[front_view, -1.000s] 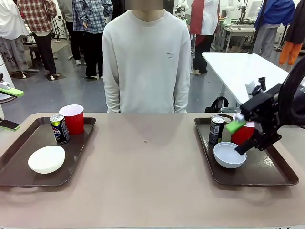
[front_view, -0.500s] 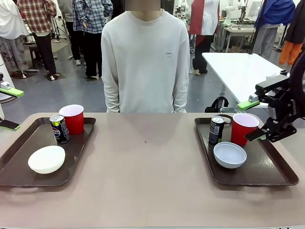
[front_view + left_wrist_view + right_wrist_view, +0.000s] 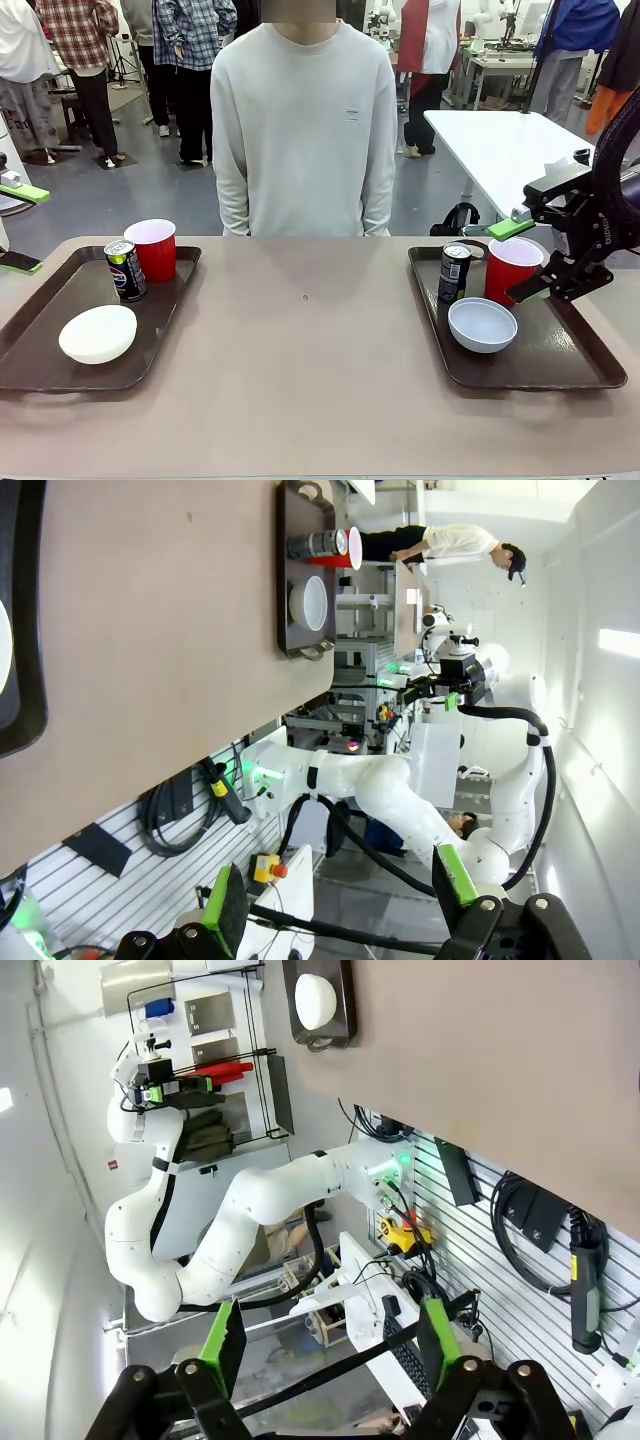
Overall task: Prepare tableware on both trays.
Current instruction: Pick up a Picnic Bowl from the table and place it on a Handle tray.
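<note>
I see the light brown worktop (image 3: 310, 370) with a dark brown rectangular plastic tray at each end. The left tray (image 3: 40, 330) lies along the worktop's left edge. It carries a round white bowl (image 3: 98, 333) near its front, a slim dark soda can with a blue-red logo (image 3: 125, 270) behind it, and a red plastic cup with a white inside (image 3: 153, 249) at the tray's far corner, touching or just beside the can.

The right tray (image 3: 560, 365) lies along the worktop's right edge. On it I see a second round white bowl (image 3: 482, 324), a second dark soda can (image 3: 455, 272) at the far left of that tray, and a second red plastic cup (image 3: 511, 269) just beside the can and behind the bowl.

My right gripper (image 3: 521, 260) is held high in the air, well clear of the cup on the right tray. Its green-padded fingers are spread wide, both well away from the cup, and it has hold of nothing. The right wrist view confirms it: the two fingers (image 3: 222, 1345) stand well apart with nothing between them.

My left gripper (image 3: 335, 905) in the left wrist view is likewise spread wide and holds nothing. A person in a white sweatshirt (image 3: 305, 130) stands at the worktop's far edge.
</note>
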Action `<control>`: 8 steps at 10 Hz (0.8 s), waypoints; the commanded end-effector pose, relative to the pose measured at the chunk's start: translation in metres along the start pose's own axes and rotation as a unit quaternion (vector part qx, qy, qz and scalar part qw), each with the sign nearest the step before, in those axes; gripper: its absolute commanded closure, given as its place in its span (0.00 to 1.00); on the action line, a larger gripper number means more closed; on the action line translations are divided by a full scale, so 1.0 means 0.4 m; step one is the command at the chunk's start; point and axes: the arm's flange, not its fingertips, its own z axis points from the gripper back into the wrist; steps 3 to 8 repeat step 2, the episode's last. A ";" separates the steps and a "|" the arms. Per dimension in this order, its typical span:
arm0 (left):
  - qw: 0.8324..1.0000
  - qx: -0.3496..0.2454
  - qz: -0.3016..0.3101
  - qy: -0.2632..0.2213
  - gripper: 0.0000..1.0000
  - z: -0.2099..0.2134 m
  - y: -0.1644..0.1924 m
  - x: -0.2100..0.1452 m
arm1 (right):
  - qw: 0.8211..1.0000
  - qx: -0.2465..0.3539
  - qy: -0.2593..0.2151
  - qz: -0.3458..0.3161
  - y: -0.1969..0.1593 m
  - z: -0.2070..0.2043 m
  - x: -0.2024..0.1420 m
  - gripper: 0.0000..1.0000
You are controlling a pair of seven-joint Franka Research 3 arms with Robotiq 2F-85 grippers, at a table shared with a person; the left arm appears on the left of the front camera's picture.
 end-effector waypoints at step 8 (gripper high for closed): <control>1.000 -0.010 -0.013 -0.001 0.02 0.001 0.001 -0.001 | 1.000 0.008 0.005 0.007 -0.002 0.007 0.001 0.10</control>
